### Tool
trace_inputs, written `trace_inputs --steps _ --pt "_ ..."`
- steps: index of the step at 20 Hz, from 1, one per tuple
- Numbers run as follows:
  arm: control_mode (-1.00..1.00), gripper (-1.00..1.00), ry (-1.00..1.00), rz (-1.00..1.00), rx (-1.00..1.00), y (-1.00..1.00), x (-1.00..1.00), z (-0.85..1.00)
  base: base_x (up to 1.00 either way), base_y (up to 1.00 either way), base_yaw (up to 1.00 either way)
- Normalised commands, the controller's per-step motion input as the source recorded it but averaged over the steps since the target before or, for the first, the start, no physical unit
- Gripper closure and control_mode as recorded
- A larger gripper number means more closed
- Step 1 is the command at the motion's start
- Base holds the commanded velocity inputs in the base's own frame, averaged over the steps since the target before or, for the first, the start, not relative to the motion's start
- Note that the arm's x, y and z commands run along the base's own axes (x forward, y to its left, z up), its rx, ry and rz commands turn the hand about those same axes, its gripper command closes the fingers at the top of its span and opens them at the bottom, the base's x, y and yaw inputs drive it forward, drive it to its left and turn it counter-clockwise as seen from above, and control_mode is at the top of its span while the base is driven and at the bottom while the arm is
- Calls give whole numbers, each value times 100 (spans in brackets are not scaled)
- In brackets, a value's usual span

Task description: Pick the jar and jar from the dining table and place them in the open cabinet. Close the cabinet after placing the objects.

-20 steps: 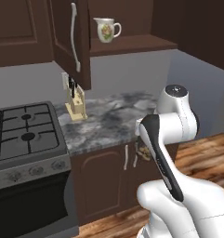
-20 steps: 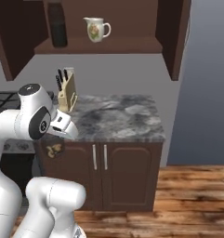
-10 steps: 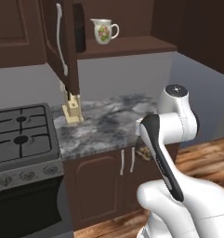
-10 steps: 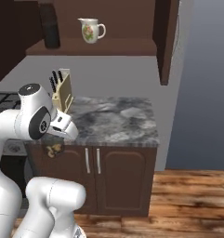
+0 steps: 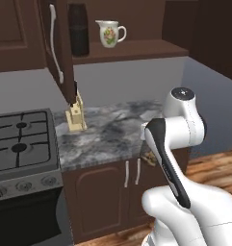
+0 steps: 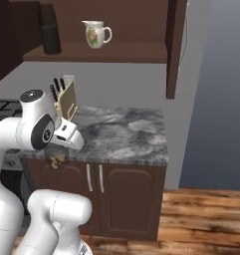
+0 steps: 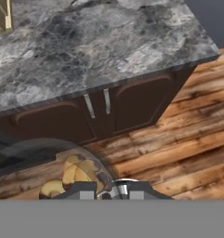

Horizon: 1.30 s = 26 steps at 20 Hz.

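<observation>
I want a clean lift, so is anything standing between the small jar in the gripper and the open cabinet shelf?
Nothing visible blocks it. The small jar in the gripper hangs low by the counter edge; the shelf has bare space right of the white jug.

So the cabinet shelf [image 5: 132,50] has the tall dark jar [image 5: 79,30] standing near its left end and a white floral jug [image 5: 109,33] beside it, while the marbled table [image 5: 112,132] below carries a knife block [image 5: 76,115].
</observation>
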Motion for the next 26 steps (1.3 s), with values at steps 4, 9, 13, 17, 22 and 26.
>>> trace_inputs --steps 4,9,13,17,22,26 --pt "100 100 0 0 0 0 0 0 41 -34 6" --pt "100 100 0 0 0 0 0 0 43 -33 6" --pt "100 100 0 0 0 0 0 0 52 -27 4" --pt "100 100 0 0 0 0 0 0 58 -21 1" --pt "100 100 0 0 0 0 0 0 56 -20 1" --pt "100 100 0 0 0 0 0 0 42 -18 1"
